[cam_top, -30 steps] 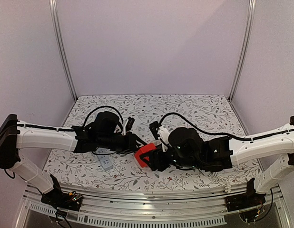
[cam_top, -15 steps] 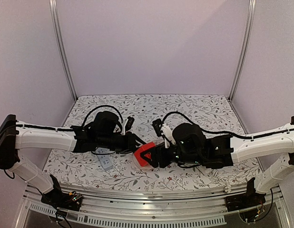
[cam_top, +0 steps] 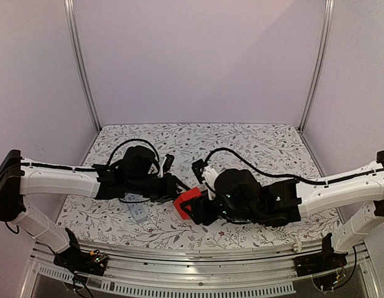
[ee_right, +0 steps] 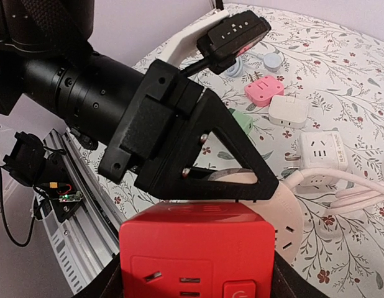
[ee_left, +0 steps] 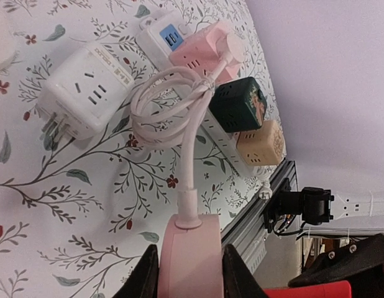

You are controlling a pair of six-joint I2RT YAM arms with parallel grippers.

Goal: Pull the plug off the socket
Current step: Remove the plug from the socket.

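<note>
In the left wrist view, my left gripper (ee_left: 190, 273) is shut on a pale pink round plug (ee_left: 191, 248). Its white cable (ee_left: 189, 143) loops away over the table. In the right wrist view, my right gripper (ee_right: 197, 276) is shut on a red cube socket (ee_right: 197, 239). The pink plug (ee_right: 292, 214) lies flat against the cube's far face, under the left gripper's black finger (ee_right: 204, 149). I cannot tell whether its pins are seated. From above, the red socket (cam_top: 187, 202) sits between the left gripper (cam_top: 174, 186) and the right gripper (cam_top: 197, 210), above the table's middle front.
A white power strip (ee_left: 212, 135) carries pink (ee_left: 201, 56), dark green (ee_left: 238, 102) and beige (ee_left: 261, 141) cube adapters. A white multi-socket adapter (ee_left: 86, 93) lies beside it. Pink (ee_right: 265, 90) and white (ee_right: 289, 110) adapters lie on the floral cloth. The metal front rail (ee_left: 257, 220) runs close by.
The right wrist swung slightly right, then back left. The red socket edged a little left with it. The left arm and both grips are unchanged.
</note>
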